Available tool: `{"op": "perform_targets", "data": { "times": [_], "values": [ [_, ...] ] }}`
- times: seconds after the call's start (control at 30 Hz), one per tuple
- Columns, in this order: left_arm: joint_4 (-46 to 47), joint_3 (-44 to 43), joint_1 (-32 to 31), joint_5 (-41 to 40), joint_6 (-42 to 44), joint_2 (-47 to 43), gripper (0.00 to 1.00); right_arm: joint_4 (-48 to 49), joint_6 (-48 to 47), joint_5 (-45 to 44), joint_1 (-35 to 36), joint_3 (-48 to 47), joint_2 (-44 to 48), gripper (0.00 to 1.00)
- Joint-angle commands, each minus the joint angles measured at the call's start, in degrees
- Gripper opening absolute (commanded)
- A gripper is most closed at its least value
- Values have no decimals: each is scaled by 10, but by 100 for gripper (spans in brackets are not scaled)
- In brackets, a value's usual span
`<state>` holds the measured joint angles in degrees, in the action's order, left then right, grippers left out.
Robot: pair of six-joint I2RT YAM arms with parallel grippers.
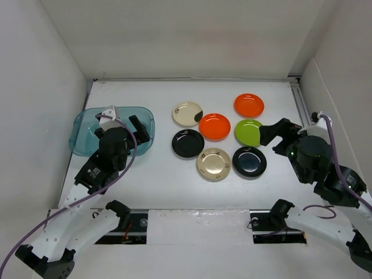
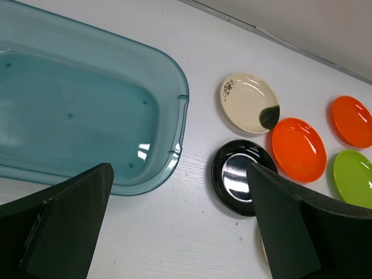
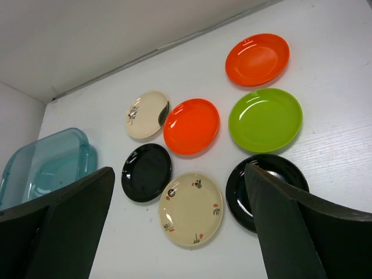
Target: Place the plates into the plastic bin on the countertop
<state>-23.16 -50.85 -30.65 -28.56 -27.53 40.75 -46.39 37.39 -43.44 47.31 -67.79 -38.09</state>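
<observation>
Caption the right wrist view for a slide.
Open right gripper frames seven plates on the countertop; teal bin at left.

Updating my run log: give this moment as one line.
plates: seven on countertop | plastic bin: empty | left fingers: open, by bin | right fingers: open, by plates

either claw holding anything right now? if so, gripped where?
Nothing is held. The left claw and right claw are both open and empty; all seven plates lie on the countertop, none in the plastic bin.
</observation>
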Motion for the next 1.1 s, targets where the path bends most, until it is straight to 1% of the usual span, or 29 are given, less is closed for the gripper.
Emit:
{"op": "perform_targets", "data": {
  "times": [0.0,0.03,0.1,0.17,0.2,0.23,0.27,0.3,0.33,0.37,0.4,0.43,0.5,0.53,0.6,0.63,0.67,0.7,0.77,0.83,0.87,0.9,0.97,1.07],
  "values": [
    [5,-35,2,7,-4,12,100,1,9,-7,-1,-12,1,99],
    [0,-36,2,13,-4,12,100,1,9,-7,-1,-12,8,99],
    [0,-41,2,56,-4,12,100,1,9,-1,-1,-12,14,99],
    [35,-26,2,107,4,12,100,6,9,5,-1,-7,27,99],
    [43,-21,2,150,4,12,100,6,9,5,-1,-7,27,99],
    [43,-21,2,171,4,26,100,6,9,5,-1,-7,27,99],
    [43,-21,2,190,-20,41,100,6,9,11,-1,-7,27,99],
    [52,-21,2,214,-30,75,100,6,9,11,-1,-7,27,99],
    [67,-8,-9,265,-43,91,100,6,9,16,-1,-7,21,99],
    [85,3,-26,277,-59,106,100,-1,9,23,-1,-7,21,99],
    [123,14,-46,282,-94,137,100,-1,9,23,-1,-7,15,99],
    [137,29,-82,282,-110,154,100,-6,9,31,-1,-7,15,99],
    [152,38,-106,265,-142,181,100,-6,9,43,-1,-7,15,99],
    [159,44,-106,264,-160,201,100,-6,9,49,-1,-7,15,99],
    [185,86,-106,278,-203,209,100,-12,9,63,-1,-7,15,99],
    [231,106,-106,293,-213,209,100,-12,9,64,-1,-7,20,99],
    [258,145,-106,332,-223,216,100,-12,9,71,-1,-7,26,99],
    [281,162,-106,349,-243,221,100,-12,9,77,-1,-1,26,99],
    [332,187,-106,394,-250,250,100,-12,4,84,-1,5,32,99],
    [370,218,-114,416,-264,267,98,-6,4,91,-1,11,37,99],
    [412,230,-120,424,-264,274,97,-1,4,99,-1,11,37,99],
    [431,244,-133,432,-270,287,97,-1,4,100,-1,18,42,99],
    [456,244,-145,438,-271,306,96,11,4,114,-1,24,42,99],
    [482,244,-158,438,-271,351,88,17,4,121,-1,24,42,99]
  ]
}}
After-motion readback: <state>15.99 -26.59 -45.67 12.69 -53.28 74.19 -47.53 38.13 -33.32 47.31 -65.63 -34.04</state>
